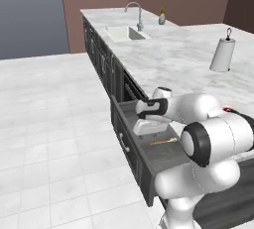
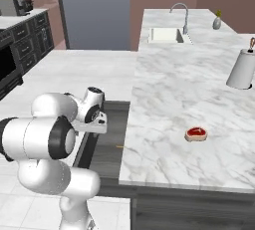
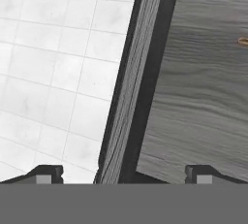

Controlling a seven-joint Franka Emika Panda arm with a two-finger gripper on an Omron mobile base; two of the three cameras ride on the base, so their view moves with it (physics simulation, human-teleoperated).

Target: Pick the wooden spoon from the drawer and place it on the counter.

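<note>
Floor: pale tiles to the left of the drawer's front.
Drawer [image 1: 149,156]: pulled out from the dark cabinets, grey wood-grain bottom showing, so the opening step looks done.
Claw [image 3: 121,173]: over the drawer's front wall, looking straight down, jaws spread wide and nothing between them; one tip over the floor side, the other over the drawer's inside.
Spoon [image 1: 163,142]: lying flat on the drawer bottom, to the right of the claw and apart from it; not yet gripped.
Table [image 2: 189,89]: white marble to the right of the drawer, carrying a small red round thing [image 2: 195,134], a paper towel roll [image 2: 242,69] and a sink [image 2: 165,35] further off; no spoon on it.
Left to do: as I judge it, shift over the spoon, descend, grip, lift, set it on the table.
</note>
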